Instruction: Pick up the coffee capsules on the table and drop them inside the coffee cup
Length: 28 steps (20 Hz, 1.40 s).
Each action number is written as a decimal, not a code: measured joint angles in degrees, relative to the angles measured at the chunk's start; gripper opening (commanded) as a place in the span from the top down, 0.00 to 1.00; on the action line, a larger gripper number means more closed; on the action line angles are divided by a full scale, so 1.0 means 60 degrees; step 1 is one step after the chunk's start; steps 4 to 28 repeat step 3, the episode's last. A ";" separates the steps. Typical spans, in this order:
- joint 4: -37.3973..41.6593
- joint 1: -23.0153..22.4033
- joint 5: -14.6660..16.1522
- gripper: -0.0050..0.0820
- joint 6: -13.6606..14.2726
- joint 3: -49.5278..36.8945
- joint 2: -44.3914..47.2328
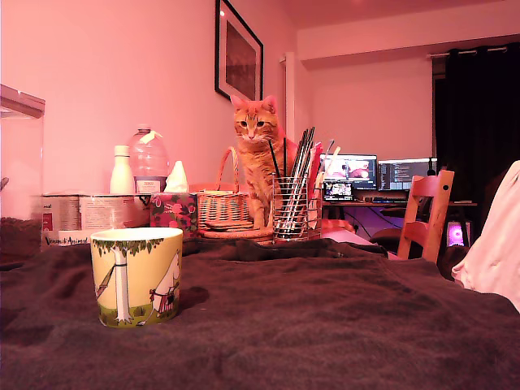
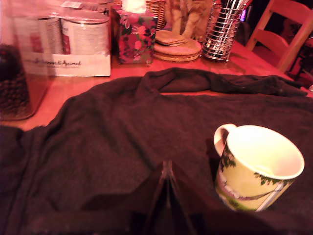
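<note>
Dark brown cloth (image 1: pixel 325 325) covers the table across the lower half of the exterior view, with the mug (image 1: pixel 136 276) standing upright at lower left. Behind it, along the cloth's far edge, sit a ginger cat (image 1: pixel 258 158), a wire pen holder (image 1: pixel 291 209), a wicker basket (image 1: pixel 223 207), a floral box (image 1: pixel 173 213), tins (image 1: pixel 81 213) and bottles (image 1: pixel 149 161). No capsule shows in either view. At the wrist view's lower centre the gripper (image 2: pixel 167 188) has its dark fingers pressed together with nothing visible between them, beside the mug (image 2: pixel 257 169) at lower right.
</note>
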 measured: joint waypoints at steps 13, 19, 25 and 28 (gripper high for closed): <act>-0.0619 0.0000 -0.0055 0.97 -0.0117 0.0000 -0.0725; -0.0619 0.0000 -0.0055 0.97 -0.0117 0.0000 -0.0725; -0.0619 0.0000 -0.0055 0.97 -0.0117 0.0000 -0.0725; -0.0619 0.0000 -0.0055 0.97 -0.0117 0.0000 -0.0725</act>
